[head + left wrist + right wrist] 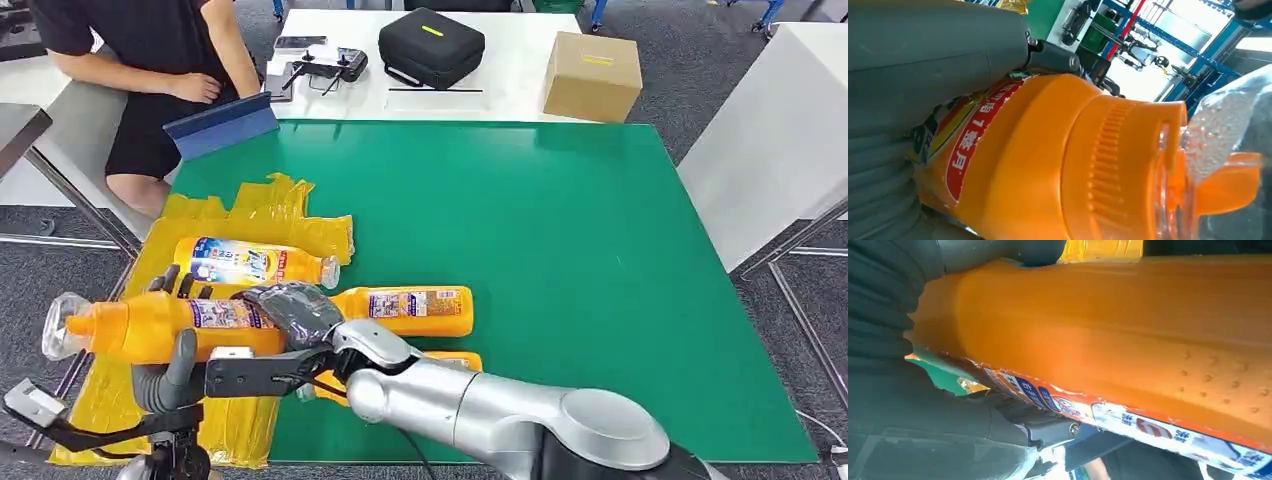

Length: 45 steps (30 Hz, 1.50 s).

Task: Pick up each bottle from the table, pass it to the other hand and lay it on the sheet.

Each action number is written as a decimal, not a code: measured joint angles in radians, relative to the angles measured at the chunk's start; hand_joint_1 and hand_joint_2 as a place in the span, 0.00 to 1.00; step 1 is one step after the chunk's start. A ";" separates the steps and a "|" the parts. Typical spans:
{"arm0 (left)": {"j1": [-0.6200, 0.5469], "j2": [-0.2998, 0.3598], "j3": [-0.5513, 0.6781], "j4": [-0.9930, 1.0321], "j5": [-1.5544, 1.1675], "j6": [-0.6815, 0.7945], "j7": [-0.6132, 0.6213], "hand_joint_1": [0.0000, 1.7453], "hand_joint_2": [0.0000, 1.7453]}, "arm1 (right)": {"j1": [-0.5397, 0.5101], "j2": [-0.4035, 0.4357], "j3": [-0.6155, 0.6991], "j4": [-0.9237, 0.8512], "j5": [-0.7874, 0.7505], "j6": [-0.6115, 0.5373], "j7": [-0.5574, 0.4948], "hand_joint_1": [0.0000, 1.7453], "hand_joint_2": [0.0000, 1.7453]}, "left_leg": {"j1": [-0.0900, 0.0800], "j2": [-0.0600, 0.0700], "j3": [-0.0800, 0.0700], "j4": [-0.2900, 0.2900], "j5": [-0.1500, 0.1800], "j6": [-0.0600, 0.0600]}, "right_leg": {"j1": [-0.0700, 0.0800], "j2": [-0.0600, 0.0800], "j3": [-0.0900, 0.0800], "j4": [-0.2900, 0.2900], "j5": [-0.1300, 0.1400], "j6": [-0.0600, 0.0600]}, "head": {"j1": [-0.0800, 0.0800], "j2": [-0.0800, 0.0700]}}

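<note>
I hold an orange bottle (150,325) level over the near left of the yellow sheet (262,215), its clear cap (62,322) pointing left. My left hand (172,368) grips it near the neck, thumb below and dark fingers (172,282) above. My right hand (295,310) wraps the same bottle's body. The left wrist view shows the orange bottle's shoulder (1048,165) beside the grey thumb (923,55); the right wrist view shows its body (1128,335). A second bottle (250,262) lies on the sheet. A third bottle (415,310) lies on the green mat (560,250), and a fourth (462,360) peeks from behind my right arm.
A person sits at the back left beside a blue folder (220,125). On the white table behind stand a black case (430,45), a cardboard box (592,75) and a controller (325,65). Another white table (780,130) stands to the right.
</note>
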 measured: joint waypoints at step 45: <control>-0.142 -0.084 -0.003 0.013 -0.026 -0.011 0.105 1.00 1.00 | 0.269 -0.107 -0.723 -0.241 0.426 0.072 -0.118 0.00 0.00 | 0.000 -0.002 -0.001 0.000 0.000 0.000 | 0.000 0.000 0.001 0.000 0.001 0.000 | 0.000 0.000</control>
